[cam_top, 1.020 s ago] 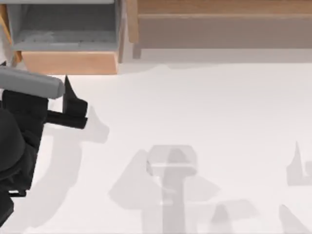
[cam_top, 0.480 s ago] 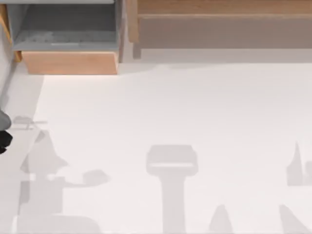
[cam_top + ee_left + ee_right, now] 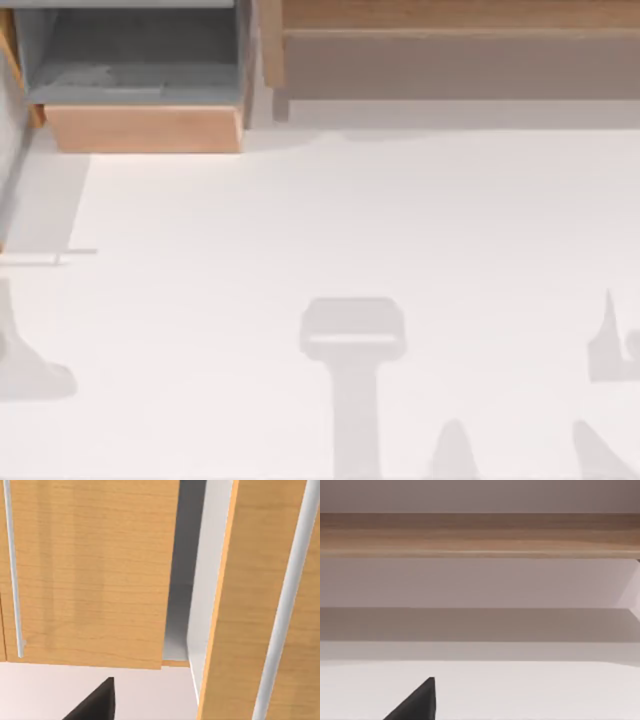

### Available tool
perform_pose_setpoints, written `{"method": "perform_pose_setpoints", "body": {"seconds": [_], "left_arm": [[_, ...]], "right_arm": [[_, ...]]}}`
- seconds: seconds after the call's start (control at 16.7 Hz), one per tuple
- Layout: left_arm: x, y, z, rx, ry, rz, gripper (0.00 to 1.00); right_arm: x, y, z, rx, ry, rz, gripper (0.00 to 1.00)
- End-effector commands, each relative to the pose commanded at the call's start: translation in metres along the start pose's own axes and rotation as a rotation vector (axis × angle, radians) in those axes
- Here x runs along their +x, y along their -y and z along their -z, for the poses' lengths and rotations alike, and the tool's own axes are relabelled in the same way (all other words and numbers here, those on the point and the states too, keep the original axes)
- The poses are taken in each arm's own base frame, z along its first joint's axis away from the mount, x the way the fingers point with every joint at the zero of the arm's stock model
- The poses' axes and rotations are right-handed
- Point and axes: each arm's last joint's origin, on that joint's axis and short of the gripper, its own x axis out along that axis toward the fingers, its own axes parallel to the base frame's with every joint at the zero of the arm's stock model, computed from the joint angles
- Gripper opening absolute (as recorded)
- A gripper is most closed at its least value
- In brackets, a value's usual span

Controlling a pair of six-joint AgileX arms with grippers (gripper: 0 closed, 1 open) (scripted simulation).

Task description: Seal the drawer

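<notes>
Top view looks down on the white worktop, and the drawer sits at its far left edge, pulled out from the brown cabinet. Its light-orange front panel faces the open worktop, with the grey walls and mottled grey floor showing behind it, so the drawer stands open. Soft grey shadows fall across the near part of the worktop.

From the left wrist view, the left tool shows as one dark fingertip just above the worktop, close in front of the drawer's wood front; a grey gap lies between that panel and a neighbouring wood panel. I cannot tell how its fingers stand.

From the right wrist view, the right tool shows the same dark tip, well back from the cabinet's long wooden top, fingers likewise unreadable.
</notes>
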Motion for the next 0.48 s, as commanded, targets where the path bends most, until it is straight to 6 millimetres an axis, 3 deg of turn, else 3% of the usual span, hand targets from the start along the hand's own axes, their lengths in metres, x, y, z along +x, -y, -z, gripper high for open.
{"method": "perform_pose_setpoints", "body": {"seconds": [0.18, 0.48], "left_arm": [[-0.0017, -0.0013, 0.0142, 0.078, 0.008, -0.029, 1.0], [-0.0005, -0.0016, 0.0131, 0.076, 0.01, -0.028, 1.0]], "right_arm": [[0.0, 0.0, 0.0, 0.0, 0.0, 0.0, 1.0], [0.0, 0.0, 0.0, 0.0, 0.0, 0.0, 1.0]]}}
